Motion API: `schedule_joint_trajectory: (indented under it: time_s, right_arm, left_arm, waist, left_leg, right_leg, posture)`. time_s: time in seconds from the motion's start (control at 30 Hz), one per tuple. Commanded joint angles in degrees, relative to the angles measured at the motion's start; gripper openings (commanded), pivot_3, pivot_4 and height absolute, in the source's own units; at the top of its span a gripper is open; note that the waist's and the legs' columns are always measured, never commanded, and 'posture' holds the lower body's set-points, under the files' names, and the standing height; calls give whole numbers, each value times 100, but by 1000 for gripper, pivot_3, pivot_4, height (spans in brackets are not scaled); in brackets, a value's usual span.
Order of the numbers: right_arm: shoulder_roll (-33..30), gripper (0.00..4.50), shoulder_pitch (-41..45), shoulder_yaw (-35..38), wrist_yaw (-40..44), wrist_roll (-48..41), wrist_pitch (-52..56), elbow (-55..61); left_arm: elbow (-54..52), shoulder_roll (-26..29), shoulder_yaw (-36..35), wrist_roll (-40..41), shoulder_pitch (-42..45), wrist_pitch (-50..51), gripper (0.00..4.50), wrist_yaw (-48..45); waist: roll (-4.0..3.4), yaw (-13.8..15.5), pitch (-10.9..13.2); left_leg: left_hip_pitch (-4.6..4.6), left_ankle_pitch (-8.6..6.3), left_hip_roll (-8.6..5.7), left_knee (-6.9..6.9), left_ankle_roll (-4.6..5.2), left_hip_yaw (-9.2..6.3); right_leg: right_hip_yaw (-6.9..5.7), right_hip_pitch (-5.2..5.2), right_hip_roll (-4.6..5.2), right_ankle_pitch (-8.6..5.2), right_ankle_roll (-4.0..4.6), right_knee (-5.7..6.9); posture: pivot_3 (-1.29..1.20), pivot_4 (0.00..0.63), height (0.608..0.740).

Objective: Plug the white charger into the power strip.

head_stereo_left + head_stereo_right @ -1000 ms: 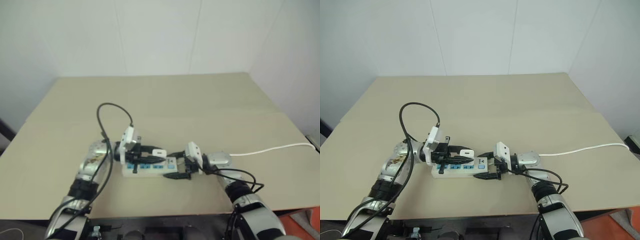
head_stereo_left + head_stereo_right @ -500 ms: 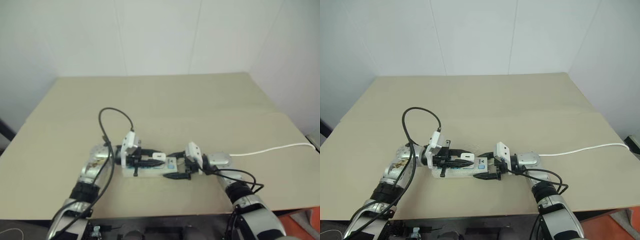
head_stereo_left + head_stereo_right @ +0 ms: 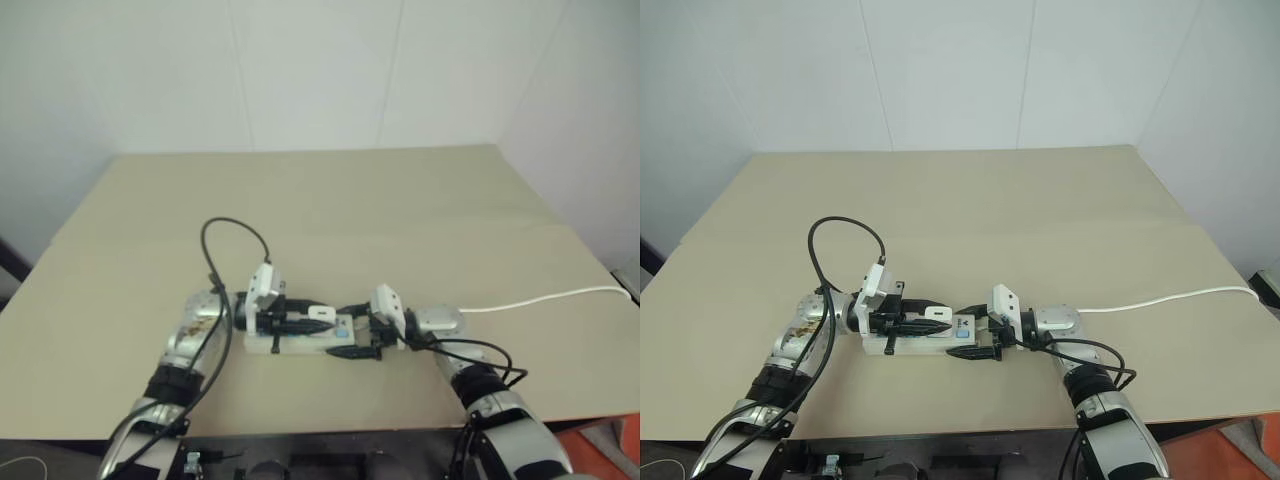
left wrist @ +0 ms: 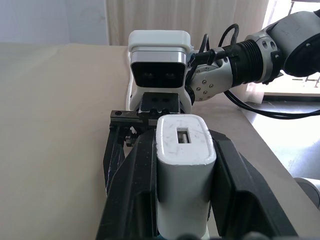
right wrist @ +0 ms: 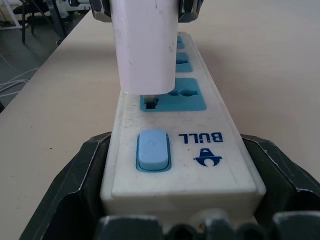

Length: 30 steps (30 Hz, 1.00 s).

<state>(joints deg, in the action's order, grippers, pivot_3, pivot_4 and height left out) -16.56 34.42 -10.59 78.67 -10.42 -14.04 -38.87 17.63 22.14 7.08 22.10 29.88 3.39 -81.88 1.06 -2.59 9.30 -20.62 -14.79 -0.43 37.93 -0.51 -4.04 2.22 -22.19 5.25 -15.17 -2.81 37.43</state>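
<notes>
The power strip (image 3: 262,346) lies on the table near its front edge, long and white with blue sockets and a blue switch (image 5: 153,149) at its right end. My right gripper (image 3: 355,331) is shut on that switch end, one black finger (image 5: 85,170) against each long side. The white charger (image 4: 184,175) stands upright between the fingers of my left gripper (image 4: 184,142), which is shut on it. The charger's (image 5: 145,45) lower end is just above the blue socket nearest the switch, and a prong shows between them.
The strip's thin white cord (image 3: 545,297) runs right across the table (image 3: 350,200) and off its right edge. A black cable loop (image 3: 236,232) arches above my left wrist. Open tabletop lies behind and to both sides.
My left forearm has shifted slightly toward the strip, and the charger now sits a touch lower, just above the socket face. The right gripper and the strip have not moved.
</notes>
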Motion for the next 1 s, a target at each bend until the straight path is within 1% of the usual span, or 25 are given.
schedule_joint_trajectory:
  time_s: [0.03, 0.73, 1.0]
  right_arm:
    - [-61, 3447, -133, -54, 13, 68, 160, -23]
    - [-84, 3447, -175, -51, -3, 63, 223, 56]
    - [-92, 3447, -188, -51, -13, 66, 242, 86]
  left_arm:
    - [85, -7, -21, -39, 45, -170, 1018, 6]
    - [234, 144, -7, -31, 84, -173, 1018, -136]
    - [411, 151, 18, -130, 39, -328, 1018, -166]
  waist:
    - [0, 2, 0]
    - [0, 0, 0]
    - [0, 0, 0]
  left_leg:
    - [0, 0, 0, 0, 0, 0]
    - [0, 0, 0, -4, 0, 0]
    - [-4, 0, 7, -6, 0, 0]
  right_leg:
    - [0, 1, 1, 0, 0, -1]
    - [-1, 2, 0, 0, 1, -8]
    - [-2, 2, -6, 3, 5, -20]
  posture:
    - [0, 150, 740]
    - [0, 150, 740]
    - [0, 150, 740]
